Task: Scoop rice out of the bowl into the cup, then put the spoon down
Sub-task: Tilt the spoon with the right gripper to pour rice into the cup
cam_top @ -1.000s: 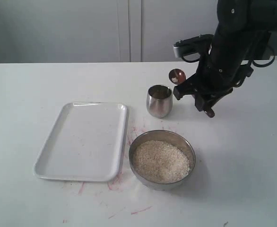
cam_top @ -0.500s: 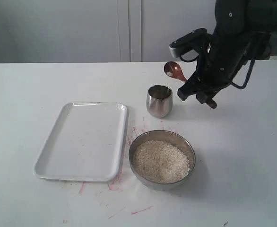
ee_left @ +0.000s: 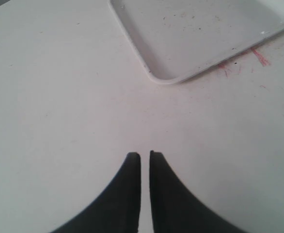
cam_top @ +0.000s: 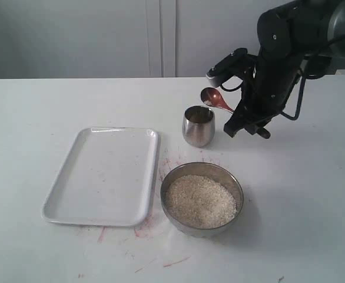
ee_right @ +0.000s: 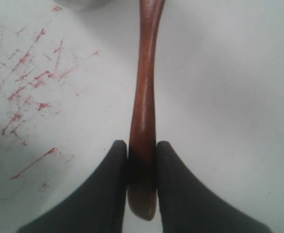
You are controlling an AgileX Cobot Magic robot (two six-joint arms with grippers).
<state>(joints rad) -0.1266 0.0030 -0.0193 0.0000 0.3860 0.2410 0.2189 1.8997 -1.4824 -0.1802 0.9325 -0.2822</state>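
Observation:
The wide steel bowl (cam_top: 239, 187) sits at the front centre, filled with pale rice (cam_top: 199, 201). Behind it stands the small shiny cup (cam_top: 198, 125). My right gripper (cam_top: 239, 119) is shut on the end of the handle of the reddish-brown wooden spoon (cam_top: 211, 97). The spoon's oval head hangs tilted just above the cup's right rim. In the right wrist view the handle (ee_right: 145, 92) runs straight out from between the fingers of the right gripper (ee_right: 142, 144). My left gripper (ee_left: 145, 154) is shut on nothing, low over bare table, and does not show in the exterior view.
A white rectangular tray (cam_top: 102, 177) lies left of the bowl and cup; its corner (ee_left: 161, 73) shows ahead of the left gripper. Red marks (cam_top: 143, 227) streak the white tabletop around the bowl. A pale wall closes the back.
The right arm has shifted left and turned. The spoon's head has come down from behind the cup to just over its rim and tipped; the pale grains seen on it earlier still show.

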